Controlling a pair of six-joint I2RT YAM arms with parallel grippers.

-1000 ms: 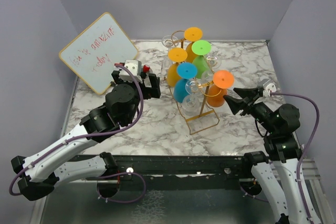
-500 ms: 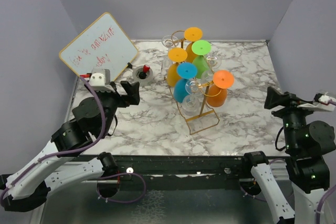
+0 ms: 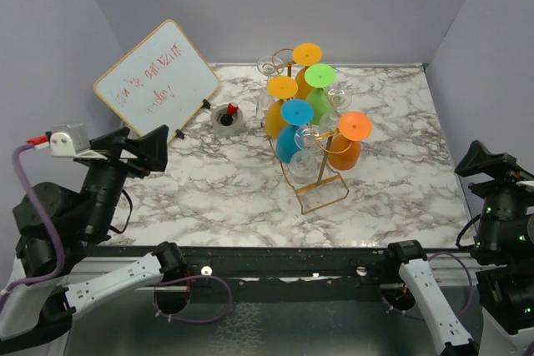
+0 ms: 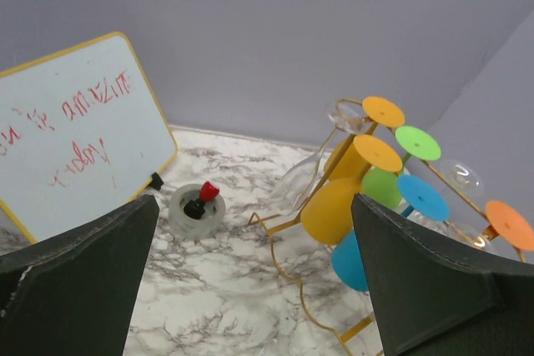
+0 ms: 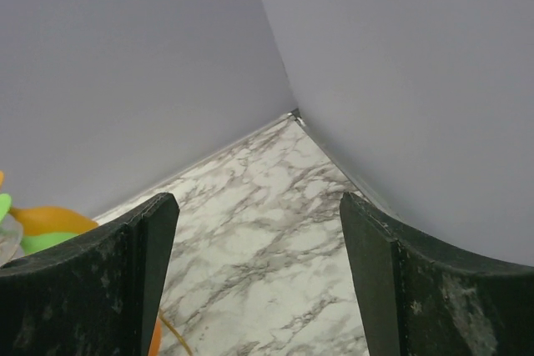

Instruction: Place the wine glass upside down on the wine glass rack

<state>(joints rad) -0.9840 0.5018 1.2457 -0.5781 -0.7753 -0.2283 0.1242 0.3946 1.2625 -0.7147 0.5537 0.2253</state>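
Observation:
The gold wire wine glass rack (image 3: 322,195) stands at the table's middle, and its wire also shows in the left wrist view (image 4: 284,266). Several coloured wine glasses hang upside down on it, among them an orange one (image 3: 344,151), a blue one (image 3: 289,141) and a yellow one (image 4: 333,210). Some clear glasses hang there too. My left gripper (image 3: 143,144) is open and empty, raised at the left, well away from the rack; it also shows in its wrist view (image 4: 254,203). My right gripper (image 3: 482,161) is open and empty at the far right (image 5: 257,203).
A whiteboard (image 3: 157,81) with red writing leans at the back left. A grey round holder (image 3: 226,119) with a red-tipped black item stands between it and the rack. Grey walls close off the back and both sides.
Both arms have drawn back from the rack. The left gripper moved from beside the grey holder to the left edge. The right gripper left the orange glass and moved far right.

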